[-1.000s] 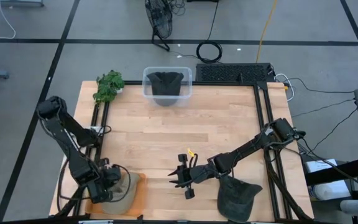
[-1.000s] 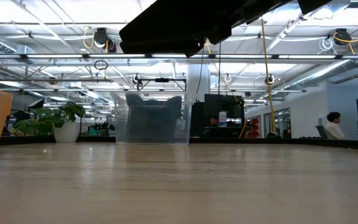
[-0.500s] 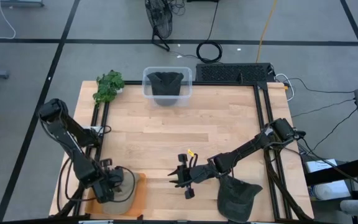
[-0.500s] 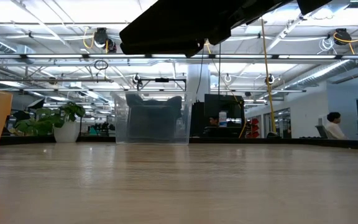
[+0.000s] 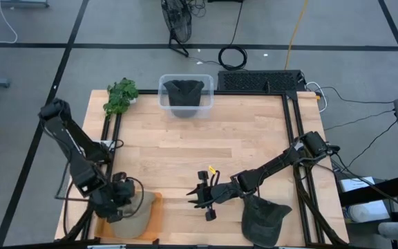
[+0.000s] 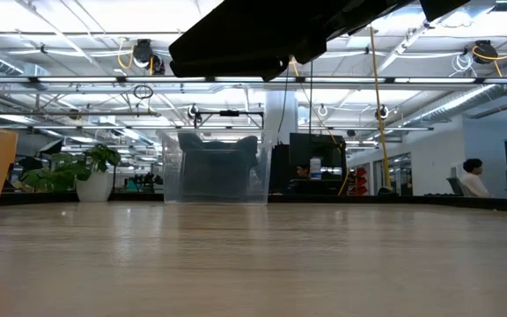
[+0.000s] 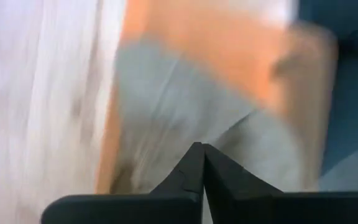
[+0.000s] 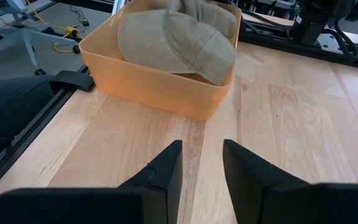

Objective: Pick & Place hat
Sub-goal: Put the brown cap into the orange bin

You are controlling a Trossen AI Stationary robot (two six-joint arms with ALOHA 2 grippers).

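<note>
Hat [image 5: 135, 214], the tan one, lies in my orange bin [image 5: 154, 207] at the near left corner of the bench [image 5: 254, 145], and that's the pick I'm working. Going down in size: the bench, then the clear tub [image 5: 186, 95] at the far edge with a dark hat already inside, then a second dark hat [image 5: 263, 218] sagging off the near right edge. My left gripper [image 5: 119, 197] hangs right over the bin, just at the tan hat's left side, its fingers clenched together with, as far as I can see, no cloth between them. So the hat sits directly below and slightly right of it, brim pointing toward the bench's near edge by the right wrist view. My right gripper [image 5: 202, 197] waits mid-bench, fingers parted and empty, well apart from the bin. Left arm is clearly nearer; I reckon it must open before dropping in.
</note>
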